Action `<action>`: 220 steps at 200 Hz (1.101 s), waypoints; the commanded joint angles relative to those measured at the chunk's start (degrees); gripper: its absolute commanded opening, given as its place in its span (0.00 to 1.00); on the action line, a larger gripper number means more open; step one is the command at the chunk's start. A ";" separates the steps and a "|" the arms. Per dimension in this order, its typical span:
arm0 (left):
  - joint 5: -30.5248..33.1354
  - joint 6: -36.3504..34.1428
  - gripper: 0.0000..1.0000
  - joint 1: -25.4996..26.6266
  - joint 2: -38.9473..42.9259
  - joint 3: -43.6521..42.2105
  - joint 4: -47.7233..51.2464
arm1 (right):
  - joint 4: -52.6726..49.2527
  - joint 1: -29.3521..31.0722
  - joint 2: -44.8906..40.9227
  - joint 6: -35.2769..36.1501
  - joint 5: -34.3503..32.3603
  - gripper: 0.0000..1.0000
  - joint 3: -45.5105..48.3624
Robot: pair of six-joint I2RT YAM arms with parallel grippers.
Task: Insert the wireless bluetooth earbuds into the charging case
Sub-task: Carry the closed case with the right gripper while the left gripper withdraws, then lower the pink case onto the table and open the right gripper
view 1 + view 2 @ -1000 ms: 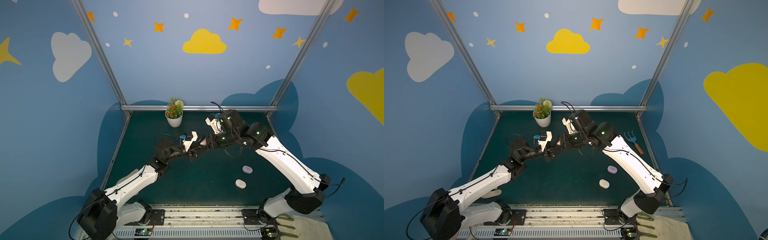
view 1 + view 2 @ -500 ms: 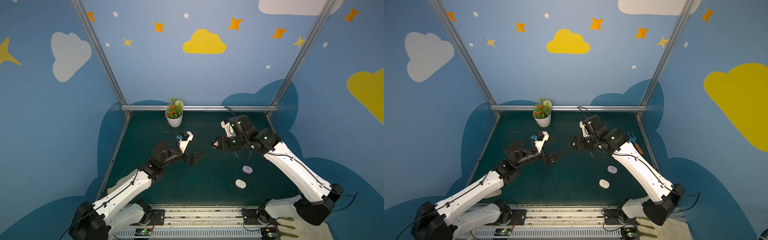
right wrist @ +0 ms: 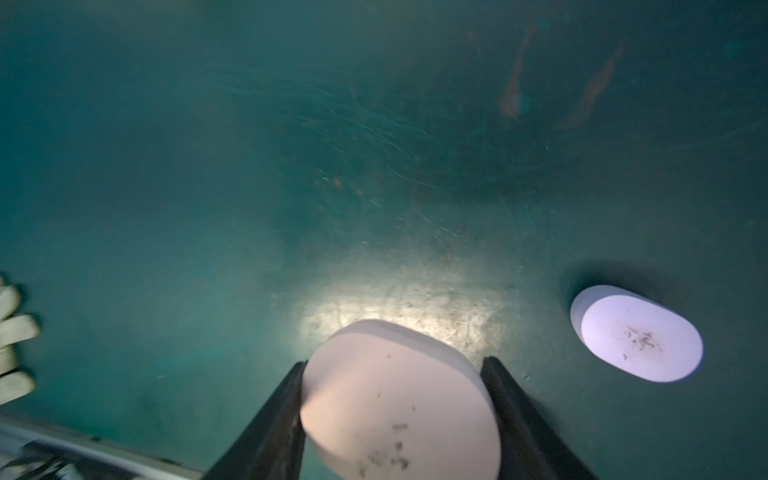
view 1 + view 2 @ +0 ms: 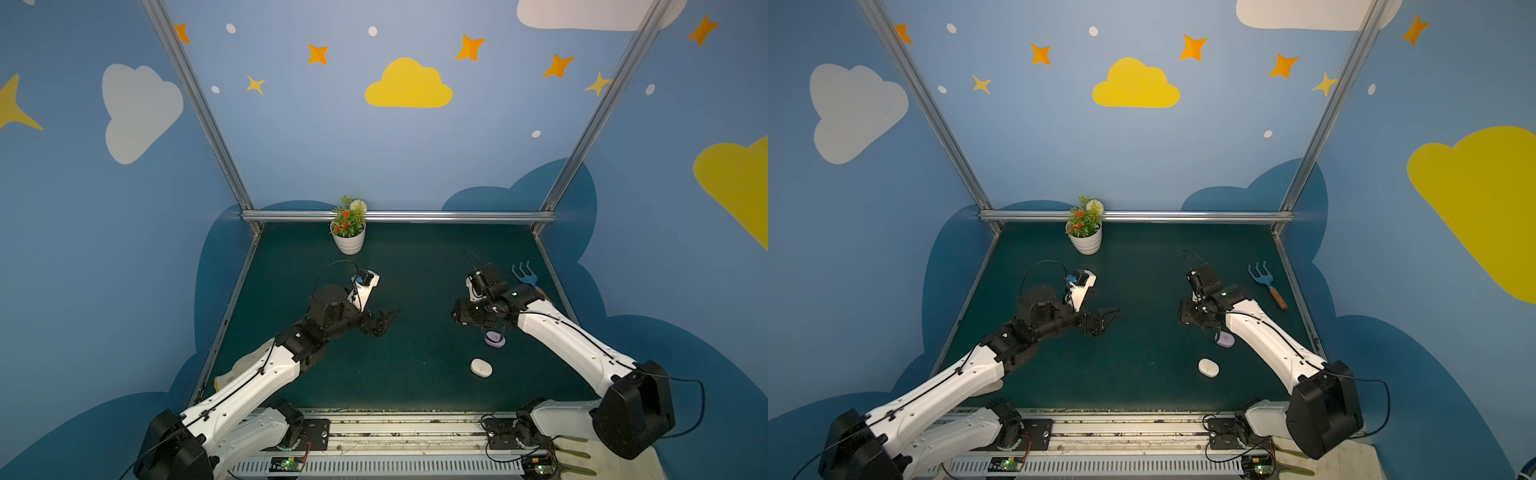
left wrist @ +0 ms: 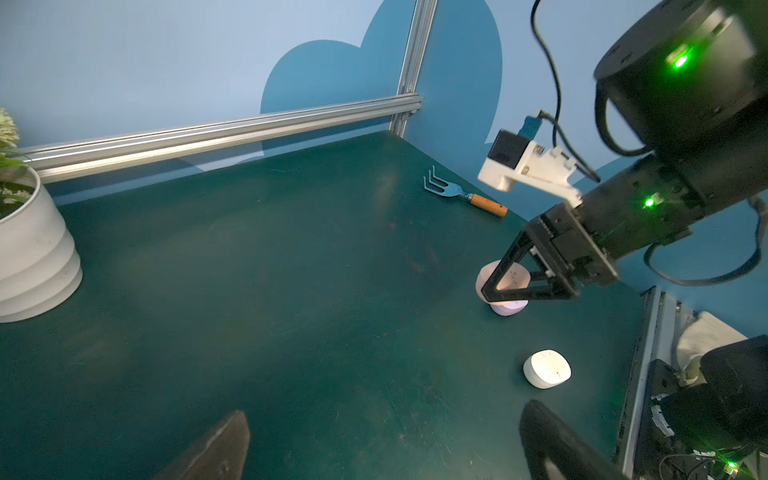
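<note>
Right wrist view: the right gripper (image 3: 395, 365) has a pale pink charging case (image 3: 399, 411) pinched between its two dark fingers (image 3: 282, 424), one pressed to each long side. The jaws are partly spread to the case's width, and its speckled oval face is turned to the camera. The case looks lifted off the green table (image 3: 208, 166), though by how much is hard to tell. Near it on the table lies a lilac case (image 3: 640, 338). In both top views a white case (image 4: 481, 368) (image 4: 1208, 368) lies nearer the front edge, just beside the lilac one. The left gripper (image 4: 384, 322) hangs over the middle of the table with its jaws spread wide and nothing between them — well apart from the cases. Further back are a small rake (image 4: 1266, 282) and a flower pot (image 4: 348, 239).
</note>
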State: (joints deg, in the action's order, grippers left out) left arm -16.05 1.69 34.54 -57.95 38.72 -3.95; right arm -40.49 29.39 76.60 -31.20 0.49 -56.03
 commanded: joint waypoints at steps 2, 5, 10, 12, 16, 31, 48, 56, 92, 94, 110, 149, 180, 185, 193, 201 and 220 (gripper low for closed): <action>1.06 0.71 1.00 -0.18 0.90 -0.18 0.24 | 6.32 -0.55 2.01 0.52 -2.46 0.36 3.50; 1.11 0.75 1.00 -0.18 0.89 -0.16 0.25 | 6.83 -0.63 2.34 0.53 -2.46 0.36 4.03; 1.00 0.79 1.00 -0.16 0.91 -0.16 0.26 | 7.61 -0.65 2.81 0.48 -2.59 0.36 4.80; 1.19 0.90 1.00 -0.20 0.85 -0.14 0.26 | 7.79 -0.71 3.11 0.49 -2.56 0.36 5.10; 1.26 0.94 1.00 -0.18 0.84 -0.17 0.20 | 8.26 -0.74 3.56 0.52 -2.60 0.36 5.64; 1.49 0.91 1.00 -0.18 1.03 -0.18 0.34 | 10.36 -0.79 4.99 0.26 -2.61 0.36 7.59; 1.77 0.93 1.00 -0.27 1.15 -0.27 0.30 | 12.20 -0.77 6.49 0.24 -2.43 0.36 8.94; 1.81 0.96 1.00 -0.41 1.13 -0.41 0.05 | 12.79 -0.69 7.17 0.26 -2.42 0.36 9.33; 1.64 1.04 1.00 -0.76 0.71 -0.31 -0.35 | 14.59 -0.51 9.54 -0.08 -2.36 0.37 10.99; 1.64 1.03 1.00 -0.81 0.73 -0.31 -0.42 | 14.68 -0.48 9.58 -0.09 -2.41 0.37 11.04; 1.72 1.12 1.00 -0.93 0.69 -0.31 -0.78 | 14.92 -0.37 9.88 -0.44 -2.51 0.39 11.62; 1.87 2.07 1.00 -1.58 0.35 -0.31 -0.89 | 13.92 -0.21 9.89 -0.36 -2.78 0.56 11.48; 1.94 2.87 1.00 -2.84 0.72 -0.46 -0.54 | 12.72 -0.21 8.70 0.07 -2.43 0.66 10.79; 2.10 3.09 1.00 -3.01 0.82 -0.41 -0.54 | 12.21 -0.20 8.30 0.16 -2.43 0.67 10.53; 2.00 3.22 1.00 -3.46 0.84 -0.47 -0.38 | 11.49 -0.21 7.47 0.34 -2.46 0.70 10.03; 2.12 3.23 1.00 -3.93 0.93 -0.39 0.02 | 10.82 -0.21 6.51 0.40 -2.49 0.73 9.60; 2.08 3.65 1.00 -5.10 1.26 -0.28 0.73 | 8.49 -0.16 3.99 0.94 -2.65 0.77 8.17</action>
State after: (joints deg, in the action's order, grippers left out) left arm -14.44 4.34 30.83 -57.84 38.70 -3.86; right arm -28.32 28.97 84.55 -31.03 -1.45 -45.08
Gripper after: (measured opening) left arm 0.998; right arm 0.754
